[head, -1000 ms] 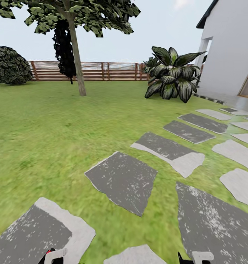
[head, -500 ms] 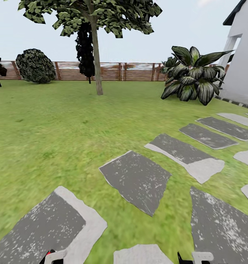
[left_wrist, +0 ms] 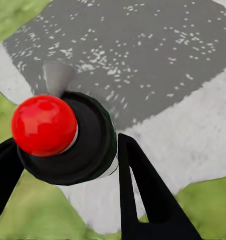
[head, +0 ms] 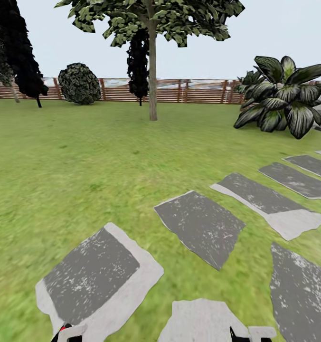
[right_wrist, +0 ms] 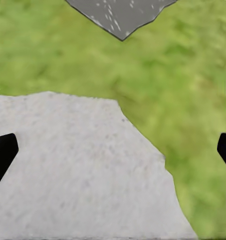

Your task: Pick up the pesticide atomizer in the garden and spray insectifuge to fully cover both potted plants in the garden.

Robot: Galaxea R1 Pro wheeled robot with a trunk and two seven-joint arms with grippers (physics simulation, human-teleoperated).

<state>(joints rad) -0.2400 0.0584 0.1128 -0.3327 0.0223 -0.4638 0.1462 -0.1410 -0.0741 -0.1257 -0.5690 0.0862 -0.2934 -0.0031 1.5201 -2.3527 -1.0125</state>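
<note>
**Robot on the lawn, atomizer in left claw**

Head view: the garden lawn (head: 84,161) runs back to a brown slatted fence (head: 189,91). A line of grey stepping stones (head: 201,225) crosses the grass from the near edge toward the right. A tree (head: 152,71) stands mid-lawn in front of the fence. A round dark bush (head: 79,83) sits at the fence to its left, with tall dark trees (head: 15,52) further left. A big striped-leaf shrub (head: 286,95) stands at the right, well apart from the robot.

Left claw: the left gripper (left_wrist: 67,142) has its two black fingers (left_wrist: 143,200) closed in on the pesticide atomizer (left_wrist: 90,145). The wrist camera sees the bottle end-on, as a dark round body with a glossy red knob on top. A pale grey tapered piece shows just past the knob; what it is cannot be told. Below the bottle lies a stepping stone with a dark speckled middle and a pale rim, and grass at the corners. In the head view the left gripper (head: 68,332) is at the bottom edge with a spot of red beside it.

Right claw: the right gripper (right_wrist: 115,150) is spread wide. Only the black fingertips (right_wrist: 3,152) show, at opposite edges of its wrist view, with nothing between them. It hangs over a pale stone bordered by grass. In the head view the right gripper (head: 253,333) is at the bottom edge.
</note>
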